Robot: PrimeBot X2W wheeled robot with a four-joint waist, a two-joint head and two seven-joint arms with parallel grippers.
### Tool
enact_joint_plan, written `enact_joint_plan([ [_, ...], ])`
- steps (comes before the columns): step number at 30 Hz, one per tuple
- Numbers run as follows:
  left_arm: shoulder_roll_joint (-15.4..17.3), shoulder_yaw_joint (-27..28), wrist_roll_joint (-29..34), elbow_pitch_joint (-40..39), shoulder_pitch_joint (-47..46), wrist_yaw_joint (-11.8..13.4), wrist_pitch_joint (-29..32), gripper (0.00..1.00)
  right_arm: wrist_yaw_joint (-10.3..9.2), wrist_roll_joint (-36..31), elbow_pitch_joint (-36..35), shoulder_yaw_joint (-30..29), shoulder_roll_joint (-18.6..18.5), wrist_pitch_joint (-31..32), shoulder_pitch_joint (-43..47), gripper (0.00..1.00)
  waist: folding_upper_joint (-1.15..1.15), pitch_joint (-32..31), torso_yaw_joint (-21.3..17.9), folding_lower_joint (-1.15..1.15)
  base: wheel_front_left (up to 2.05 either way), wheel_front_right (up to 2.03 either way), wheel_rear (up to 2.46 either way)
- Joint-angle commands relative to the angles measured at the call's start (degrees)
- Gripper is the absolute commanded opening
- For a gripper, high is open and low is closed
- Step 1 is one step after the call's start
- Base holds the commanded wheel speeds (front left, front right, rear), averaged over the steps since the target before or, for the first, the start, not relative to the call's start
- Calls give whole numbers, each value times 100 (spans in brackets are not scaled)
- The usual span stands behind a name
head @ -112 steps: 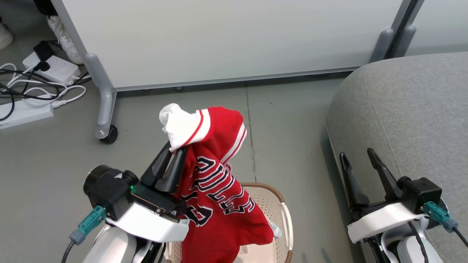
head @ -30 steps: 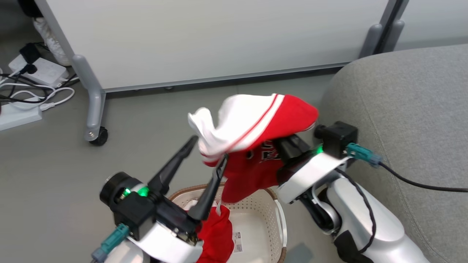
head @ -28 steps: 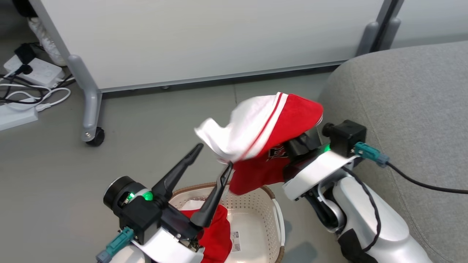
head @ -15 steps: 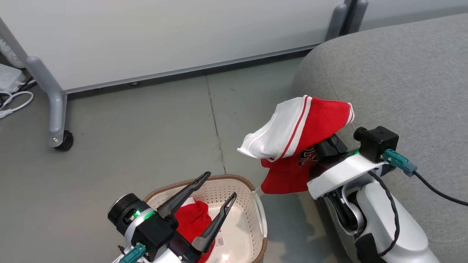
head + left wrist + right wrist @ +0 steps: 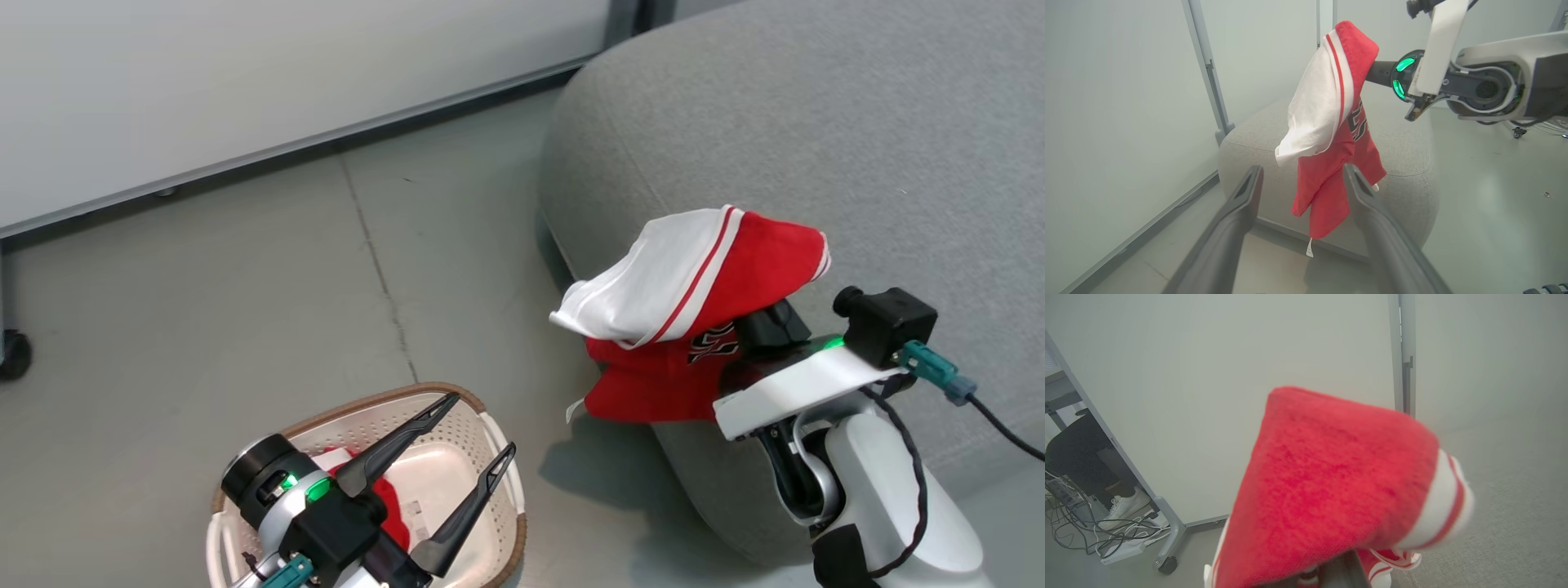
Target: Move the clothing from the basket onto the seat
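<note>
While your right gripper [image 5: 771, 325] is clamped on the clothing [image 5: 694, 269] beside the seat [image 5: 816, 122], your left gripper [image 5: 482, 423] hangs spread over the basket [image 5: 384, 400].

Left gripper [image 5: 1302, 169] fingers spread wide and empty, framing red-and-white clothing [image 5: 1331, 122] hanging off the right arm [image 5: 1474, 77] tip above grey seat [image 5: 1404, 155], white panel [image 5: 1126, 102] at left.
</note>
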Motion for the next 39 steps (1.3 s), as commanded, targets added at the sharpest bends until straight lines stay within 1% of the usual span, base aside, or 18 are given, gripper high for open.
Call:
enact_joint_plan([
  [1,78,53,48,-69,27,38,3,100,13,58,-66,-74,-29,-28,-117,0,0,181,-243,0,0,0,0],
  [5,161,93,63,-197,-41,55,35,100,13,96,-70,-238,-33,-28,-363,0,0,338,-420,0,0,0,0],
  [11,381,184,97,-491,-316,7,93,100,13,-130,93,-920,-31,-27,-1244,0,0,736,-551,0,0,0,0],
  [13,473,235,83,-585,-407,-9,99,100,13,-228,148,-1181,-31,-28,-1590,0,0,886,-550,0,0,0,0],
  [14,542,277,93,-670,-527,-17,107,100,13,-356,274,-1437,-29,-27,-1924,0,0,1040,-521,0,0,0,0],
  [15,585,285,99,-731,-589,-31,114,100,13,-440,335,-1569,-32,-27,-2089,0,0,1133,-495,0,0,0,0],
  [21,842,306,134,-956,-919,-86,84,100,13,-906,744,-2363,-31,-28,-2767,0,0,1647,-326,0,0,0,0],
  [26,1012,243,125,-1070,-1077,-111,73,100,13,-1418,1230,-3083,-39,-27,-2848,0,0,2032,-220,0,0,0,0],
  [31,1149,112,110,-1141,-1149,-132,48,100,12,-2055,1452,-4142,-39,-27,-2560,0,0,2309,-173,0,0,0,0],
  [33,1189,60,108,-1163,-1181,-139,39,100,12,-2176,1488,-4521,-39,-27,-2492,0,0,2383,-173,0,0,0,0],
  [35,1233,25,108,-1168,-1209,-142,29,100,13,-2280,1543,-4730,-34,-27,-2471,0,0,2434,-189,0,0,0,0],
  [37,1278,7,99,-1147,-1232,-145,21,100,13,-2317,1613,-4728,-34,-27,-2430,0,0,2454,-211,0,0,0,0],
  [38,1294,4,89,-1136,-1238,-146,12,100,12,-2335,1642,-4725,-35,-27,-2391,24,0,2455,-225,0,0,0,0],
  [39,1306,0,79,-1118,-1242,-147,20,100,8,-2310,1649,-4787,-48,-27,-2362,43,0,2449,-239,0,0,0,0],
])
